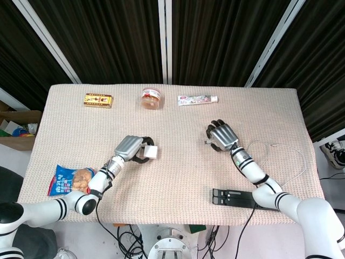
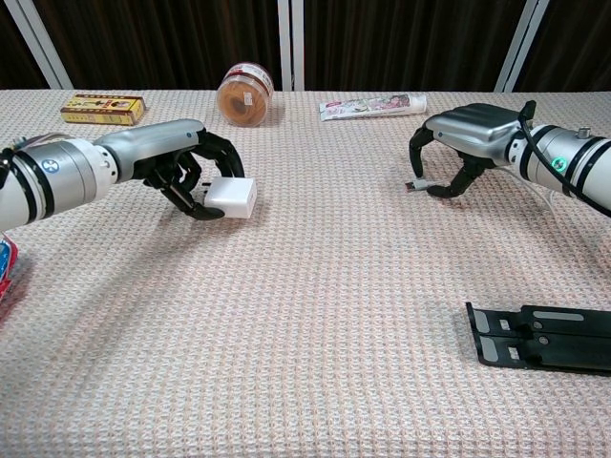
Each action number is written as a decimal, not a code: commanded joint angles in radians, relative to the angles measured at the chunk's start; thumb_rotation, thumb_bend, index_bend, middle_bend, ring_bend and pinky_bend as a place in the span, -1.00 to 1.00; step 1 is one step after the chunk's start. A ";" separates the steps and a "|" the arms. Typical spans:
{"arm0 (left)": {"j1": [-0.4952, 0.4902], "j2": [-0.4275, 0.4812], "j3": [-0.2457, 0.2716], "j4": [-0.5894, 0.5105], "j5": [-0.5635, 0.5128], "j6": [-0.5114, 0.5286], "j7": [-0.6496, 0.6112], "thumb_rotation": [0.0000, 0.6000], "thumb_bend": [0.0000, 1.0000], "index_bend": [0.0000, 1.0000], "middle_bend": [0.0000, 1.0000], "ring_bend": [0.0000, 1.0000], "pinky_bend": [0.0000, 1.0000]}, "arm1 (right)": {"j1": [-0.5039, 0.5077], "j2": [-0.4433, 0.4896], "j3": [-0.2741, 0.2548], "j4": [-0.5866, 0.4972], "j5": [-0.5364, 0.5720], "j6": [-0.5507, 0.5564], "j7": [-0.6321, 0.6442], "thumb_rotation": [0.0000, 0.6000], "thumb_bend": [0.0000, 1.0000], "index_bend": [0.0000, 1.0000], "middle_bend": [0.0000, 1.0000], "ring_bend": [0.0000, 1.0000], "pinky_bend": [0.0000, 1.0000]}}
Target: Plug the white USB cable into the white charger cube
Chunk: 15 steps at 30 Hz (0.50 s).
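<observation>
My left hand (image 2: 177, 157) grips the white charger cube (image 2: 232, 197) in its fingertips, just above the cloth at centre left; the cube (image 1: 151, 152) also shows in the head view beside the left hand (image 1: 130, 146). My right hand (image 2: 470, 134) is arched over the cloth at the right and pinches the small plug (image 2: 413, 186) of the white USB cable between its fingertips. The cable (image 1: 294, 156) trails in a loose loop to the right behind the right hand (image 1: 222, 136). The two hands are well apart.
Along the far edge lie a yellow box (image 1: 98, 100), a jar on its side (image 1: 151, 99) and a toothpaste tube (image 1: 197, 99). A blue snack bag (image 1: 70, 179) lies near my left forearm. A black flat stand (image 1: 234, 197) lies at the front right.
</observation>
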 commanded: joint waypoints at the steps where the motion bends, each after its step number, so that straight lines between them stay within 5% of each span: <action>1: 0.001 0.001 0.001 -0.001 0.001 0.001 0.000 1.00 -0.52 0.13 -0.07 0.47 0.85 | -0.003 -0.007 0.011 -0.004 0.015 0.001 -0.017 1.00 -0.35 0.09 -0.31 -0.71 -0.60; 15: 0.009 0.006 0.006 -0.003 0.006 0.003 -0.008 1.00 -0.52 0.13 -0.09 0.47 0.85 | 0.000 -0.022 0.025 -0.017 0.054 -0.020 -0.057 1.00 -0.30 0.13 -0.27 -0.70 -0.60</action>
